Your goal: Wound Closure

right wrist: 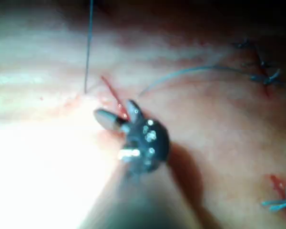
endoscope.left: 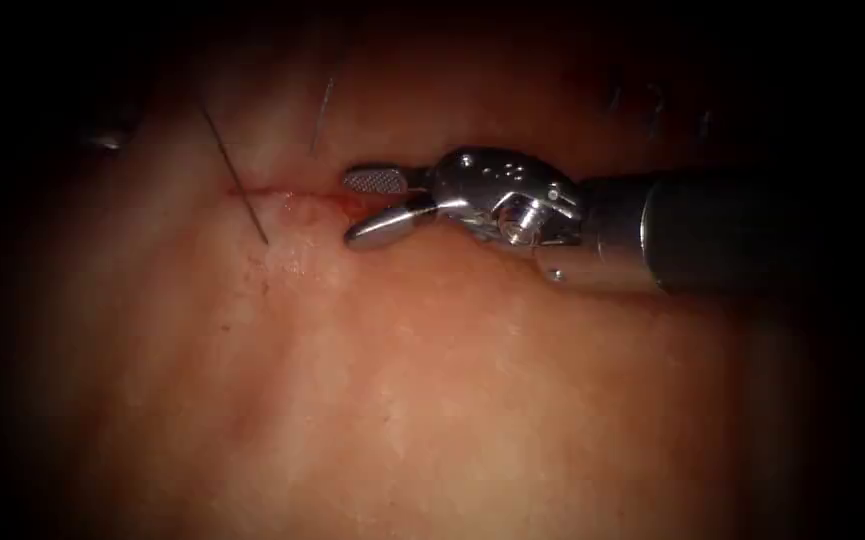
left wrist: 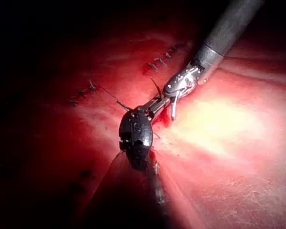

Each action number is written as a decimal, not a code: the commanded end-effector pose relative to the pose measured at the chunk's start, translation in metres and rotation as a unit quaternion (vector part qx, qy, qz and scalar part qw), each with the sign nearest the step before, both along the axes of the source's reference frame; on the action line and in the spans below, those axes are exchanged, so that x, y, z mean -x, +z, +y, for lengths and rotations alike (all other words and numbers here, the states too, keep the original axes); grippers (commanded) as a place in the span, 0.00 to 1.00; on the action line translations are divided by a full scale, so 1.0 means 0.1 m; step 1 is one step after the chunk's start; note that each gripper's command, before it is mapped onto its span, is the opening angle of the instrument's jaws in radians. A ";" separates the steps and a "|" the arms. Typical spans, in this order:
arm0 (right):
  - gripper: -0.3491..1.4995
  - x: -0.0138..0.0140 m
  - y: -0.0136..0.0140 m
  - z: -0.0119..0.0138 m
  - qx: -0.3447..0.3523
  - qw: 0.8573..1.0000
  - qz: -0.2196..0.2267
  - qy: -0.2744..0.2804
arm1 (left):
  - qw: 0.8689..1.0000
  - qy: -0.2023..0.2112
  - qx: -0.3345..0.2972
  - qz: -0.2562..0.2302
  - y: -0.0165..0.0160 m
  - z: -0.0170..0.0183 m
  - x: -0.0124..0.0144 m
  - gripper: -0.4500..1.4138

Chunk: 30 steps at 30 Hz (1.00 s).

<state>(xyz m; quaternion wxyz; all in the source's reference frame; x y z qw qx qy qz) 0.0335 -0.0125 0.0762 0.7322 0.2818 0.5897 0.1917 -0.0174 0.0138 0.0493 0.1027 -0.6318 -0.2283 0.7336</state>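
The tissue has a short cut with red fluid along it. My right tool reaches in from the right with its jaws open over the cut's right end, one jaw on each side of the line, and nothing between them. It also appears as the right tool and the right tool. A dark thread runs up from the tissue at the cut's left end, and a second strand lies further back. I see no needle. My left tool appears as a dark wrist close to the right tool's jaws.
Finished stitches with short cut ends sit in a row beyond the right tool, with more stitches further along. A loose thread curves to knotted stitches. Another knot lies nearer.
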 end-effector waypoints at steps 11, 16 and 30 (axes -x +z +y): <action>0.34 -0.050 0.005 -0.008 0.017 1.000 -0.013 0.017 | 1.000 -0.008 0.009 0.012 0.005 0.000 0.001 0.00; 0.30 -0.063 0.029 -0.024 0.027 0.999 -0.016 0.006 | 1.000 -0.006 0.008 0.008 0.003 -0.003 0.001 0.00; 0.00 -0.074 0.038 -0.045 0.018 0.999 -0.011 -0.038 | 1.000 -0.003 0.019 0.004 0.024 -0.019 -0.003 0.00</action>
